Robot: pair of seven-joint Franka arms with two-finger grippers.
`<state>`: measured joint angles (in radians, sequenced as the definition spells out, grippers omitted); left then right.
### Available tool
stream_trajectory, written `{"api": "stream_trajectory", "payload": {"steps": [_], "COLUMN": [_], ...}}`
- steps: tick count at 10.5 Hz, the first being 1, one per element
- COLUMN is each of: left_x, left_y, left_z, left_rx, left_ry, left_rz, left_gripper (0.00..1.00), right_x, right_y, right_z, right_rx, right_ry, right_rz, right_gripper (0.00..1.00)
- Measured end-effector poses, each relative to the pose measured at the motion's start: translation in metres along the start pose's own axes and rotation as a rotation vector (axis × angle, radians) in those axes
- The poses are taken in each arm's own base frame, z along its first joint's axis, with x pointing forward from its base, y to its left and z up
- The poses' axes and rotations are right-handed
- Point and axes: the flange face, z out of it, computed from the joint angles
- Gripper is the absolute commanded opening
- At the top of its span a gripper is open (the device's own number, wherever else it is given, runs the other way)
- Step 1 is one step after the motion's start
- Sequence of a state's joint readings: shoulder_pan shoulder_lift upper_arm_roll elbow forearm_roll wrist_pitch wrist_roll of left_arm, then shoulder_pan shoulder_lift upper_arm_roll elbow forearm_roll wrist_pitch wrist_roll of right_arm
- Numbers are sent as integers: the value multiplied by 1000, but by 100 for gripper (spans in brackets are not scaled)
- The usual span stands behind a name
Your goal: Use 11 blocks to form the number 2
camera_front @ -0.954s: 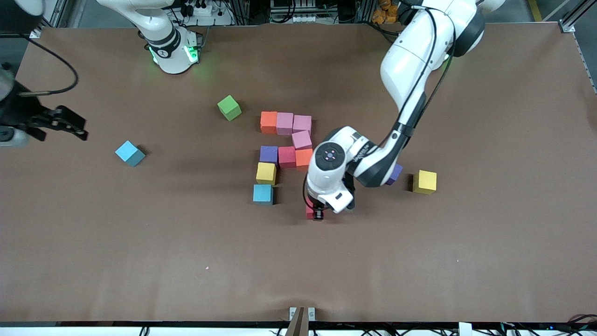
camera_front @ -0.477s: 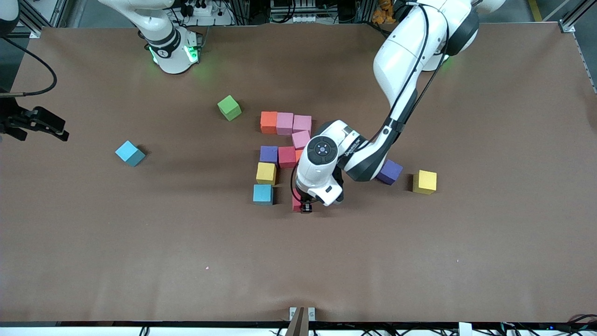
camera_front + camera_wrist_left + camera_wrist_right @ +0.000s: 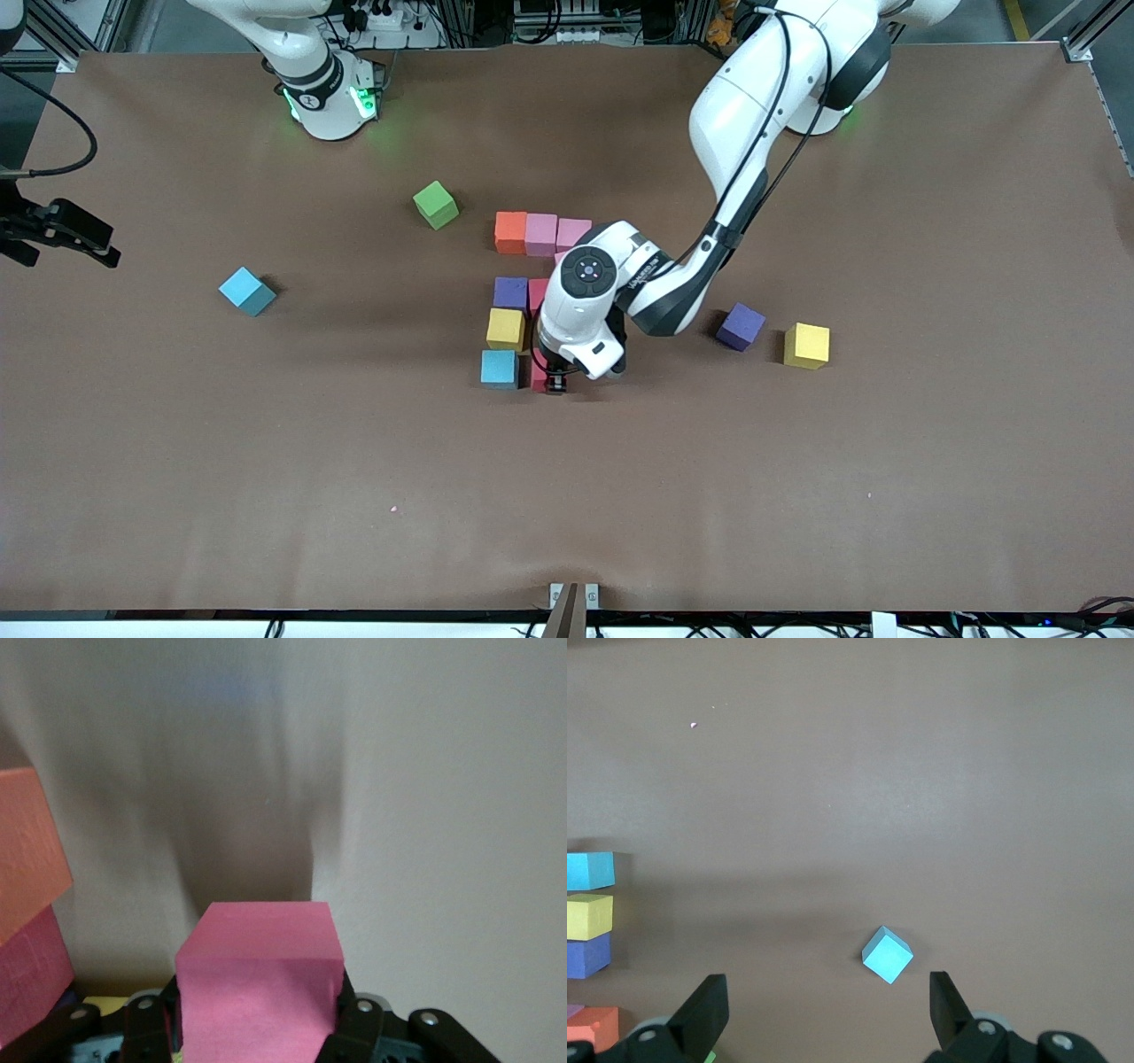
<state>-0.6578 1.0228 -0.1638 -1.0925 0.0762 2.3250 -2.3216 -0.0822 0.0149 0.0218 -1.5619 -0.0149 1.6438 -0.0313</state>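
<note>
Grasping a red block (image 3: pixel 260 979), the left end effector (image 3: pixel 551 379) sits mid-frame beside the light blue block (image 3: pixel 499 369); the right end effector (image 3: pixel 828 1014) waits released at the frame's left edge.

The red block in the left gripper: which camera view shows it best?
The left wrist view: the red block fills the foreground, clamped between the left gripper's fingers. The front view shows only a sliver of it under the arm's wrist, beside the light blue block. The right wrist view does not show it.
</note>
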Motion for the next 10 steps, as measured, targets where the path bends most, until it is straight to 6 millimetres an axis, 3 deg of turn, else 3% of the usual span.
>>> {"api": "stream_trajectory", "payload": {"steps": [3,7,10], "left_x": [-3,2,4], "left_y": [-3,-2,2], "left_z": [7,18,18], "left_rx": [-11,-15,-29], "left_ry": [-13,-4,-2], "left_rz": [5,3,3], "left_gripper": [0,0,2], "right_x": [-7,-13,-12], "right_y": [28,33,32], "right_z": [-7,-11,-27], "right_rx": [-1,1,-1], "right_ry": [-39,-75,-43], "right_rz": [46,55,53], "right_gripper": [100,100,100]}}
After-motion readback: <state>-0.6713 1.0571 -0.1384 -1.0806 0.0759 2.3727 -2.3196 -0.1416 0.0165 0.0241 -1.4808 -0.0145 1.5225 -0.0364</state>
